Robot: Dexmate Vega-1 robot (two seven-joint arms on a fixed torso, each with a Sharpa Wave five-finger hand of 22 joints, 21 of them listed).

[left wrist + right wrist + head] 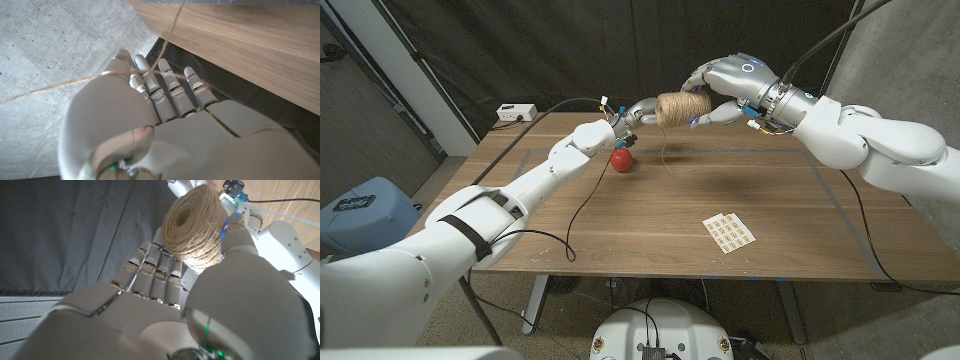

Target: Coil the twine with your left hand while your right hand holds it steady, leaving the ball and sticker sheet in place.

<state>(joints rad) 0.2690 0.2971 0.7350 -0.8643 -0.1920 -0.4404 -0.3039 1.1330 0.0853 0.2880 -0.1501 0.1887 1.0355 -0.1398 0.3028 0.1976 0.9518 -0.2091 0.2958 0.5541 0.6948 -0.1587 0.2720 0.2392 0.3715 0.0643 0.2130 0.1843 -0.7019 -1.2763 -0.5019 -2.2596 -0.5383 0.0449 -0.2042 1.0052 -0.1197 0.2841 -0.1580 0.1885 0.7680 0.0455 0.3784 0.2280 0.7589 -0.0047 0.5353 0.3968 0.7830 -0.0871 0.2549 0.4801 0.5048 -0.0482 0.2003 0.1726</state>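
Observation:
My right hand (725, 85) holds a spool of tan twine (682, 108) in the air over the table's far side. In the right wrist view the spool (194, 222) sits between its fingers and thumb. My left hand (628, 116) is raised just left of the spool. A loose strand (150, 74) crosses the left hand's fingers (172, 87) and is caught by the thumb. Another strand (666, 150) hangs from the spool toward the table. A red ball (622, 159) lies below the left hand. The sticker sheet (729, 231) lies flat at the front right.
A black cable (582, 205) trails from the left wrist across the wooden table (770, 190) to its front edge. A white power box (516, 112) sits on the far left corner. A blue bin (362, 212) stands left of the table.

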